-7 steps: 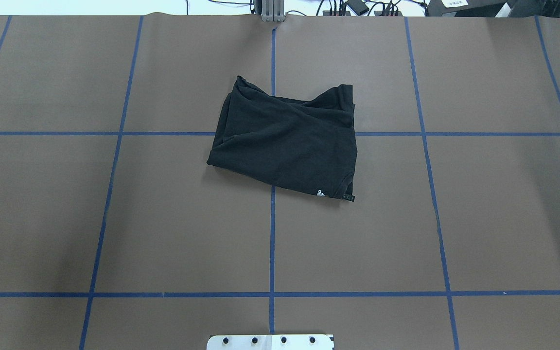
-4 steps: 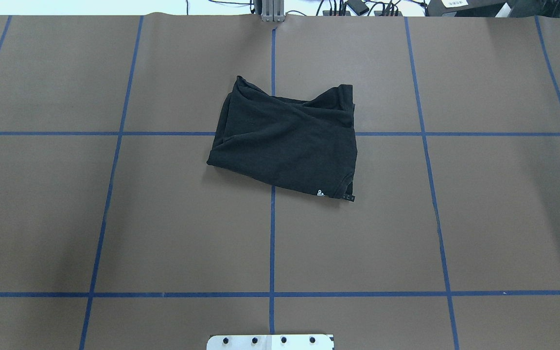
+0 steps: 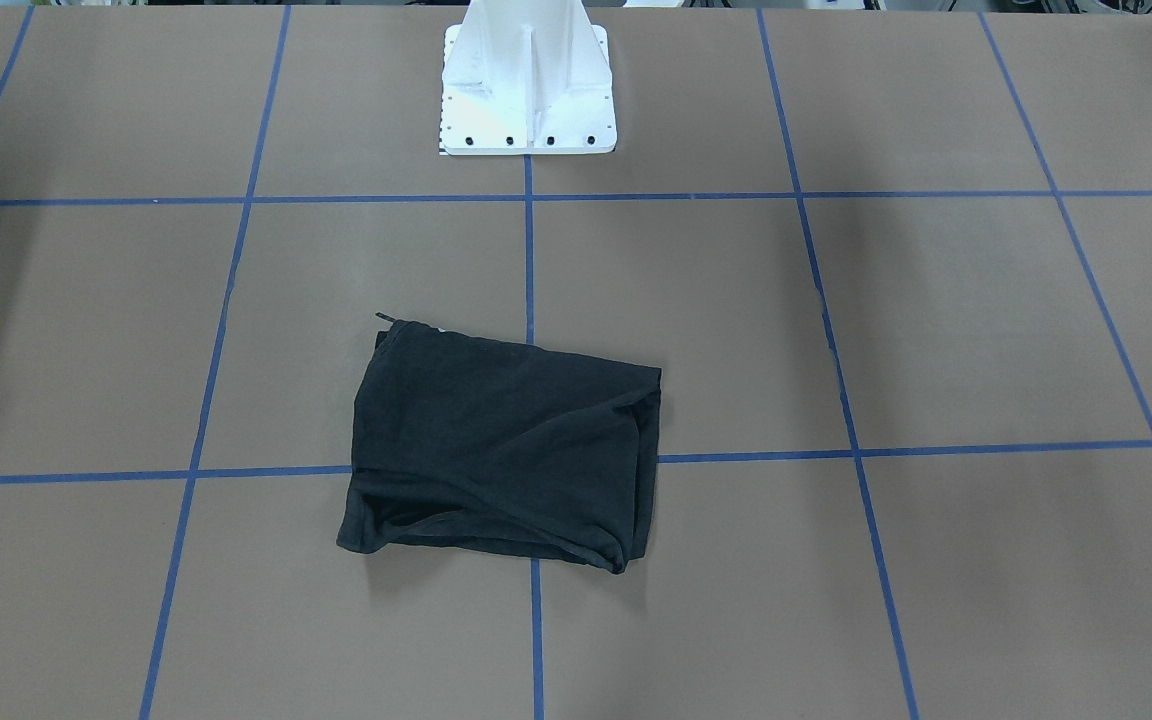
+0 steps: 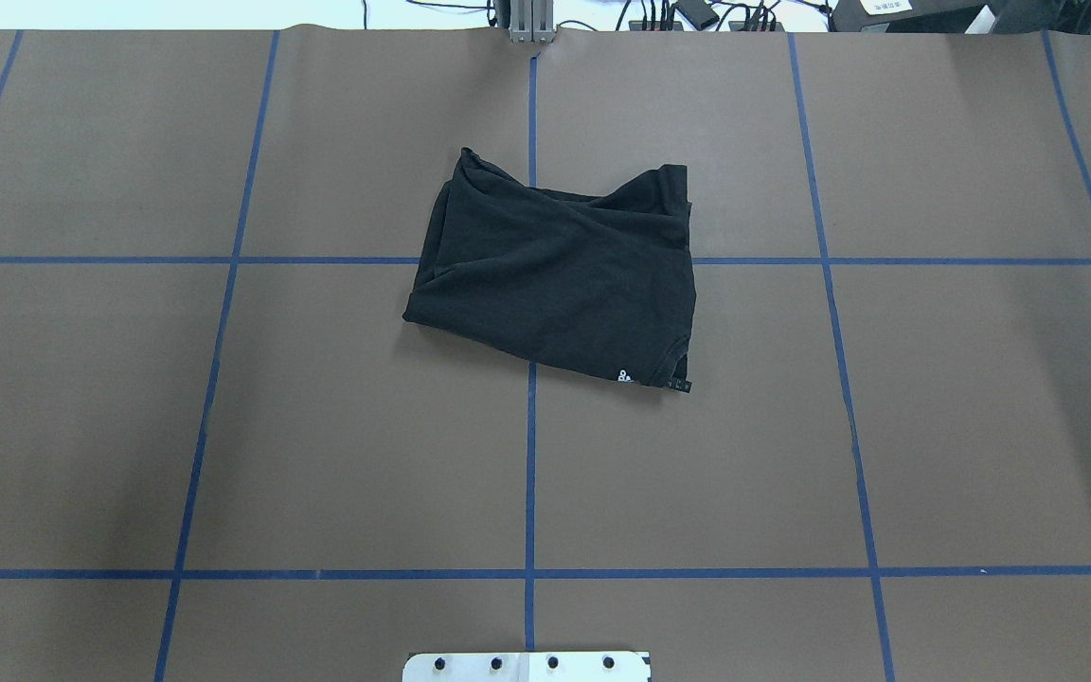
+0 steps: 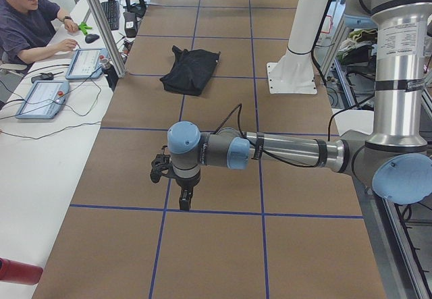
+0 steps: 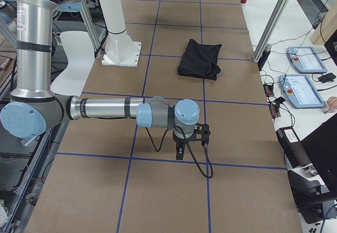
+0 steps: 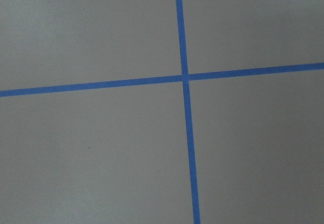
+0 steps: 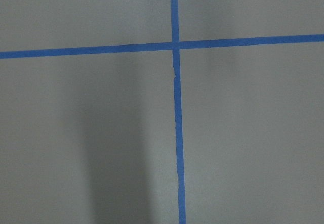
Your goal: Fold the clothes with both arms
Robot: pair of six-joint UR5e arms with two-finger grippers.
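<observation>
Jaws on both arms show only in the side views, so I cannot tell whether either pair is apart or together. The left jaws hang from the left arm [image 5: 283, 152], pointing down well above the bench [image 4: 981, 426]; the right jaws hang the same way from the right arm [image 6: 105, 108]. Under each pair the wrist cameras show only brown surface and crossing blue tape [image 7: 185, 77], no cloth. The shirt [image 4: 555, 275] lies well apart from both pairs, between them, with nothing touching it. It is folded into a compact, rough rectangle, plain black side up. The folding looks done or nearly so. Its edges are uneven and a ridge crosses it, so at most some tidying seems left.
</observation>
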